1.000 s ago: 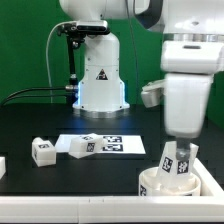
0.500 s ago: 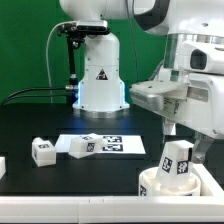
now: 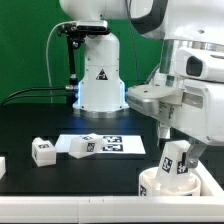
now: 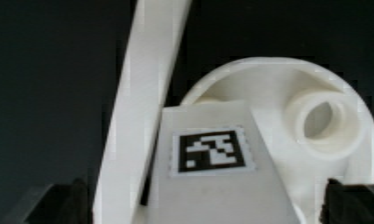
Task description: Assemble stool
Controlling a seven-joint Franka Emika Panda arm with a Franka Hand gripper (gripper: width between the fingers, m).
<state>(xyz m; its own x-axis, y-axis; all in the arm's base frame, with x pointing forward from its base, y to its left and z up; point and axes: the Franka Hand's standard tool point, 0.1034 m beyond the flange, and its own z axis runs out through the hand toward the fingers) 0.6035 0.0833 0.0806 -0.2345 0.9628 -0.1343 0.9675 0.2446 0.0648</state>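
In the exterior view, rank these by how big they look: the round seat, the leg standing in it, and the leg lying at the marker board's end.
1. Seat.
2. Standing leg.
3. Lying leg.
The two legs may really be alike, since the standing one looks nearer the camera.

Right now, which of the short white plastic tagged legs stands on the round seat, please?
The leg at the exterior view's right, upright on the white rimmed seat; the small leg and the long leg lie loose further left.
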